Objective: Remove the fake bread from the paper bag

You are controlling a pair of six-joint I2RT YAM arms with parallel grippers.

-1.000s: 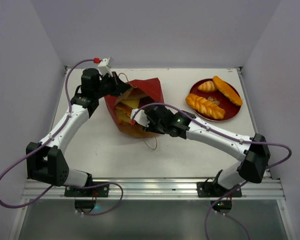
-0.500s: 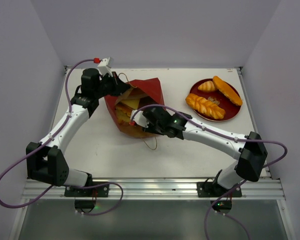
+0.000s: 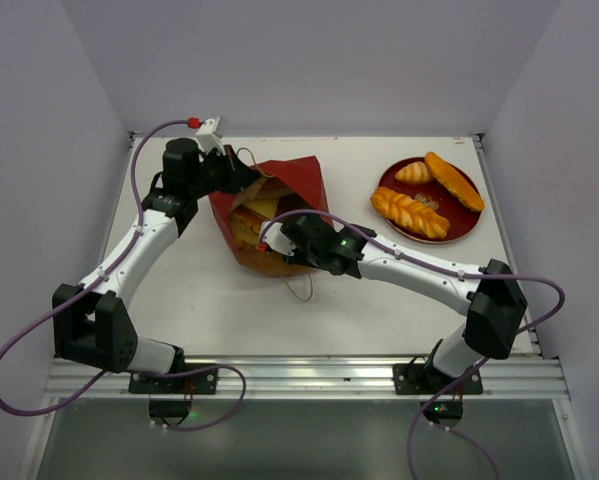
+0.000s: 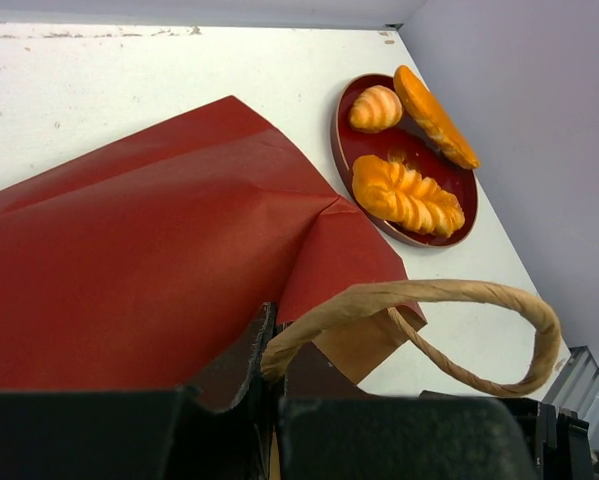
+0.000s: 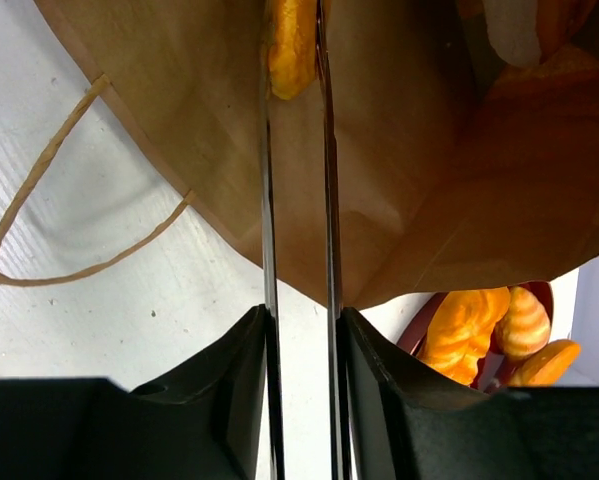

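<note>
While paper bag [image 3: 291,185] is hiding right gripper [image 3: 275,238] tips from above, wrist cam is showing them nearly closed, pinching fake bread [image 5: 291,50]; left gripper [image 4: 271,335] is clamping bag rim

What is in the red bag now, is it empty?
Not empty. The paper bag lies on its side, mouth open, and golden fake bread shows inside against the brown lining.

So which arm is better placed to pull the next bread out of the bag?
Right. Its jaws reach into the bag mouth, either side of a bread piece. The left jaws pinch the bag's rim, holding it open.
</note>
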